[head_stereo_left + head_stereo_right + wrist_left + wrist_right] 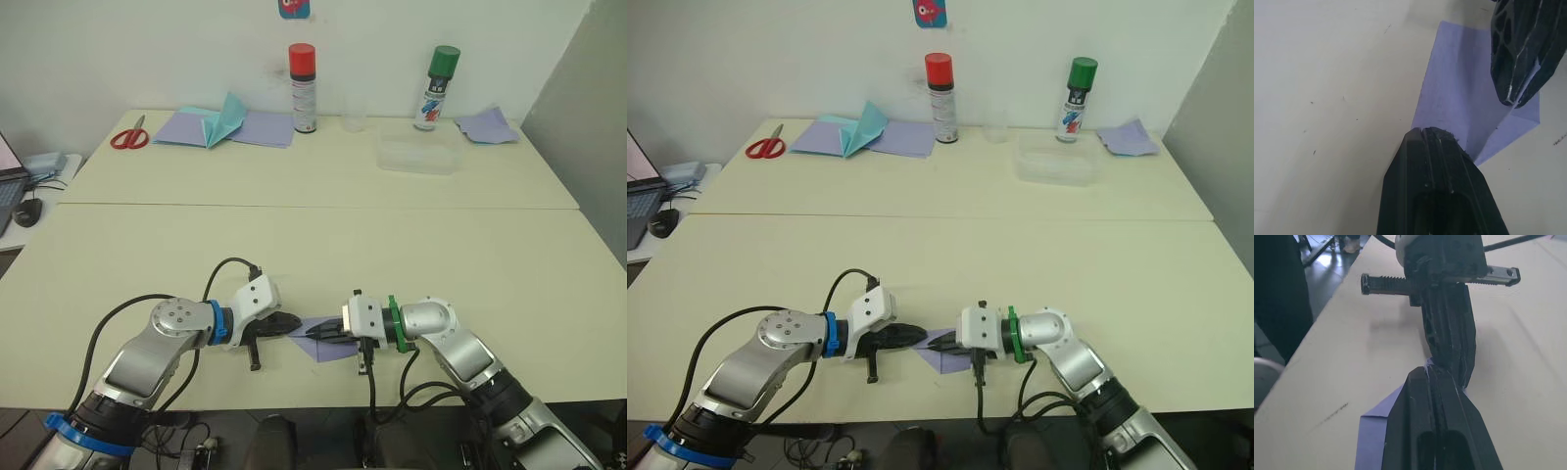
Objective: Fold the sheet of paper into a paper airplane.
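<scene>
The sheet of paper (330, 350) is folded into a small lavender piece lying near the table's front edge, between my two grippers. My left gripper (294, 326) points in from the left with its fingers shut, and the tip rests at the paper's (1459, 88) left edge. My right gripper (315, 335) points in from the right, tip to tip with the left one. In the right wrist view a thin lavender edge shows between its fingers (1415, 396), so it is shut on the paper (1374, 431).
At the back of the table lie red scissors (128, 137), a teal folded paper (225, 119) on lavender sheets (263, 128), a red-capped can (303, 88), a green-capped can (436, 88), a clear container (419, 155) and a crumpled lavender scrap (487, 125).
</scene>
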Action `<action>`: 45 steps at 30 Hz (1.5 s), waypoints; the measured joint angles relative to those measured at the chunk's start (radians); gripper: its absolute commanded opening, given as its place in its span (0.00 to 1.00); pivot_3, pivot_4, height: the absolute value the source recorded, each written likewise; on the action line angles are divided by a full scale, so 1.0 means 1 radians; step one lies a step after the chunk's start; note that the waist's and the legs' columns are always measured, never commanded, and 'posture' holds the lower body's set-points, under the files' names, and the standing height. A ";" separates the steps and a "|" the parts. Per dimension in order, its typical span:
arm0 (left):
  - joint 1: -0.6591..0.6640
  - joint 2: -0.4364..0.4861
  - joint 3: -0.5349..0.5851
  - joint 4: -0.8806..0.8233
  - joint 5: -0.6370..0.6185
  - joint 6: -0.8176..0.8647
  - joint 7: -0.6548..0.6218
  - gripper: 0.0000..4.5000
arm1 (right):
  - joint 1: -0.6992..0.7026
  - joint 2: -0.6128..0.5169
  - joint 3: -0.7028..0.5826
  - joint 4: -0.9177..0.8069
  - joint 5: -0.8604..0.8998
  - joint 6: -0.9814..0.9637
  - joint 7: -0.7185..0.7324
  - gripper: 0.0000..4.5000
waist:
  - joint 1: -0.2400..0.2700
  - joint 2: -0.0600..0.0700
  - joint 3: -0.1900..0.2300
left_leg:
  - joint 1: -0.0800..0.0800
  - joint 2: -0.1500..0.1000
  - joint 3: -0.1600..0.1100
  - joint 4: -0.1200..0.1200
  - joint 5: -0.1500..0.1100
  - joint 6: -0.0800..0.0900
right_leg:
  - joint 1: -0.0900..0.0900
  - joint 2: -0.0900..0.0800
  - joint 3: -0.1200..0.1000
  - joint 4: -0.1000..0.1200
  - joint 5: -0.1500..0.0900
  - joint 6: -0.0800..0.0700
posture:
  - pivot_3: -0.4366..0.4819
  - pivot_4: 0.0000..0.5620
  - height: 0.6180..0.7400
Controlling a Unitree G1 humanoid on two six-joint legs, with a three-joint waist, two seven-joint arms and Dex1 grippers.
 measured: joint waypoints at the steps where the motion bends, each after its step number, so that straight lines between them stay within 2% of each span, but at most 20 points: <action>1: -0.001 0.000 0.000 0.003 0.001 -0.004 -0.002 0.00 | -0.010 0.000 -0.001 -0.004 0.007 0.040 0.004 0.01 | 0.000 0.000 0.000 | 0.000 0.000 0.000 0.000 0.000 0.000 | 0.000 0.000 0.000 0.000 0.000 0.000 | 0.48 0.27 1.00; 7: -0.001 0.001 -0.006 0.006 0.010 -0.021 -0.008 0.00 | -0.056 0.017 -0.024 -0.019 0.057 0.251 -0.007 0.01 | 0.000 0.000 0.000 | 0.000 0.000 0.001 0.000 0.000 0.000 | -0.001 0.000 0.000 0.000 0.000 0.000 | 0.48 0.27 1.00; 13: 0.003 0.002 -0.007 0.006 0.015 -0.035 -0.010 0.00 | -0.119 0.031 -0.022 0.035 0.057 0.320 -0.006 0.01 | 0.000 0.000 0.000 | -0.001 -0.001 0.000 0.000 0.000 0.000 | -0.001 0.000 0.000 0.000 0.000 0.000 | 0.48 0.27 1.00; 20: 0.004 0.004 -0.006 0.006 0.020 -0.038 -0.014 0.00 | -0.167 0.048 0.003 0.132 0.016 0.259 0.014 0.01 | -0.001 0.000 0.000 | -0.001 0.000 0.001 -0.001 0.000 0.000 | -0.001 0.000 0.000 0.000 0.000 0.000 | 0.48 0.27 1.00; 31: 0.025 0.026 0.004 -0.008 0.022 -0.041 -0.014 0.00 | -0.169 0.078 0.021 0.191 -0.042 0.167 0.004 0.01 | -0.005 0.000 0.000 | 0.000 0.001 0.001 -0.001 0.000 0.000 | -0.002 0.000 0.000 0.000 0.000 0.000 | 0.48 0.27 1.00; 38: 0.048 0.088 0.029 -0.029 0.019 -0.071 -0.027 0.00 | -0.169 0.084 0.027 0.198 -0.062 0.135 -0.002 0.01 | -0.006 0.001 -0.001 | -0.001 0.002 0.001 -0.003 0.000 0.000 | -0.004 0.000 0.000 0.000 -0.001 -0.001 | 0.48 0.27 1.00; 45: 0.062 0.108 0.173 -0.040 -0.112 0.012 -0.063 0.00 | -0.168 0.086 0.026 0.202 -0.079 0.125 -0.008 0.01 | -0.004 0.001 -0.001 | -0.003 0.002 0.002 -0.003 0.000 0.000 | -0.007 0.000 -0.001 0.001 0.000 -0.001 | 0.48 0.27 1.00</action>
